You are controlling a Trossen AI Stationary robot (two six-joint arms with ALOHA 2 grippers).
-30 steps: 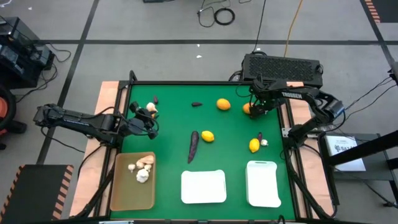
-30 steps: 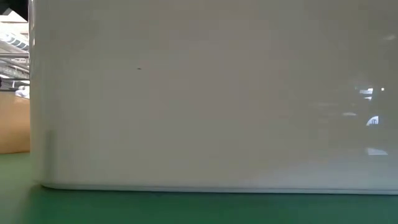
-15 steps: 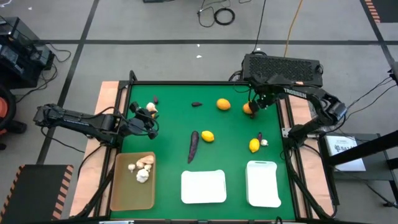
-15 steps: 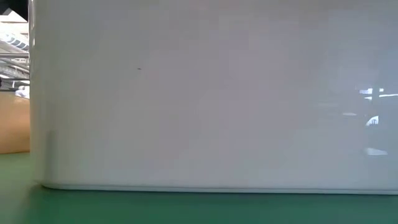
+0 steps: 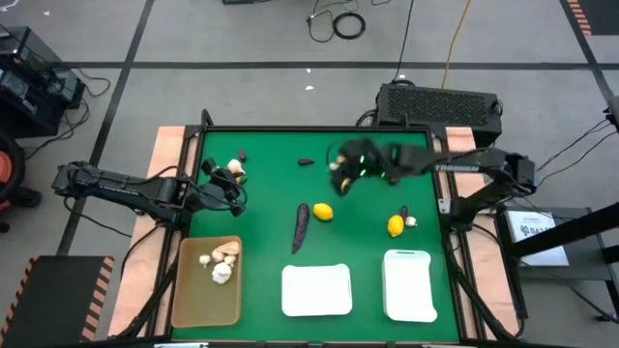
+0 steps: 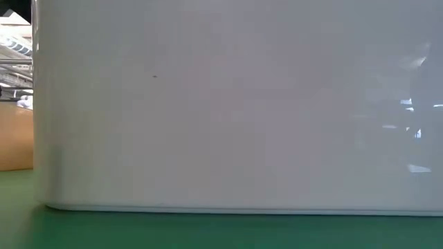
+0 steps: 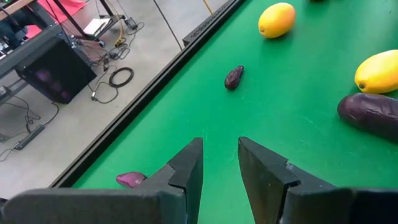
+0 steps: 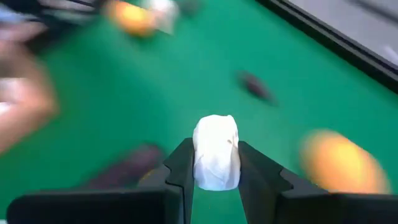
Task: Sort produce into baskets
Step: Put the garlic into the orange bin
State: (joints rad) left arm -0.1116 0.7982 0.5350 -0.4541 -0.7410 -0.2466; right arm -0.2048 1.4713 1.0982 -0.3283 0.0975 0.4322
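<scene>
My right gripper (image 8: 216, 149) hangs above the table's far middle (image 5: 338, 178), shut on a whitish bulb (image 8: 215, 140). My left gripper (image 7: 220, 155) waits open over the green mat at the far left (image 5: 235, 196), with nothing between its fingers. On the mat lie a yellow fruit (image 5: 323, 212), a long dark purple piece (image 5: 301, 225), and a second yellow fruit (image 5: 395, 226) with a bulb (image 5: 411, 221) beside it. The tan basket (image 5: 191, 295) holds several bulbs (image 5: 221, 263). Two white baskets (image 5: 316, 290) (image 5: 409, 284) stand near the front edge. My right gripper pinches the whitish bulb between its two fingers, one on each of its sides (image 8: 196, 155). The fingers come from the table's right side, slanting down. The bulb is lifted clear of the mat and stands out beyond the fingertips.
Small dark pieces lie at the far side (image 5: 306, 161) (image 5: 241, 154), and a bulb (image 5: 235, 167) sits just beyond my left gripper. A raised black rim (image 5: 290, 129) bounds the mat. In the low view a white basket's wall (image 6: 221, 104) blocks nearly everything.
My right gripper has swung fast from the table's far right corner toward the far middle, rising and turning as it went, and now shows blurred. My left arm has kept still.
</scene>
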